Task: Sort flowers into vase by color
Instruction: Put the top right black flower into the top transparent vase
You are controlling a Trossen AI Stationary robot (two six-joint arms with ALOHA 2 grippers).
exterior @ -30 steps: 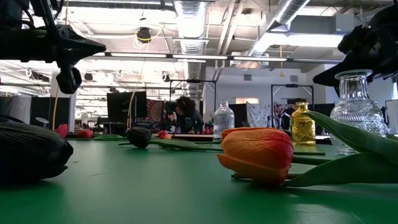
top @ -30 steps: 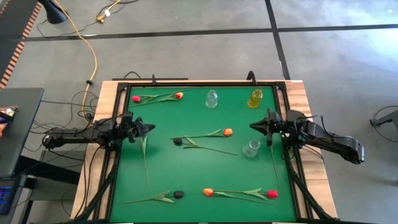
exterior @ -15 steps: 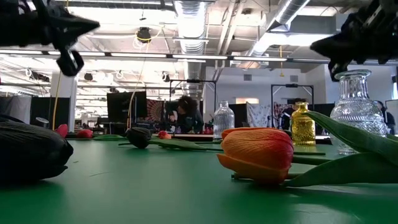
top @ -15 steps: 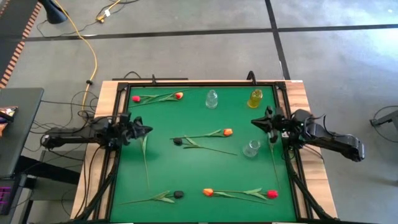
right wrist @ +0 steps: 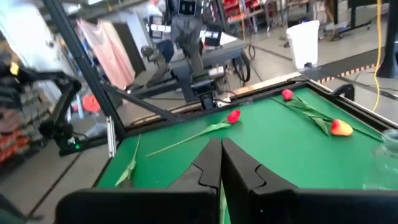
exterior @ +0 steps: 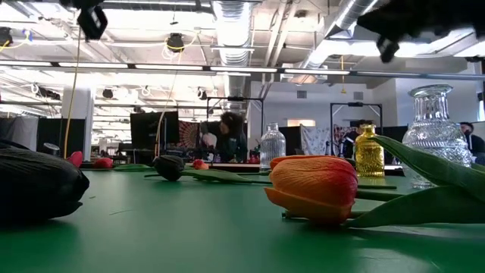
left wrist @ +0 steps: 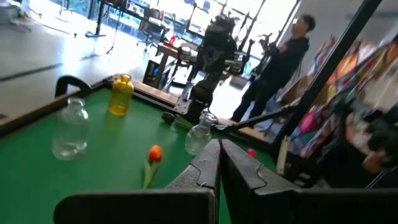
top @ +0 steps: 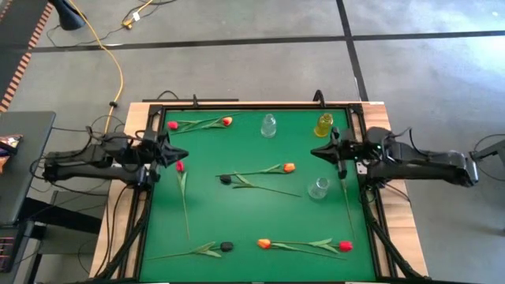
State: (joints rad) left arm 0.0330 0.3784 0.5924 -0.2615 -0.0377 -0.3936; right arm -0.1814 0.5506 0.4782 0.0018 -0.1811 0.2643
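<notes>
arms: two, dark, jointed, slim | left gripper (top: pixel 169 152): black, two pointed fingers | right gripper (top: pixel 316 153): black, same shape | cables: black, along arms

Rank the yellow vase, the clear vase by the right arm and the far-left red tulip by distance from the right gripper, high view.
From the right gripper:
1. Yellow vase, just behind it, by the far edge.
2. Clear vase, in front of it; roughly as close.
3. Red tulip, far-left corner.

overhead, table-level, two wrist views
</notes>
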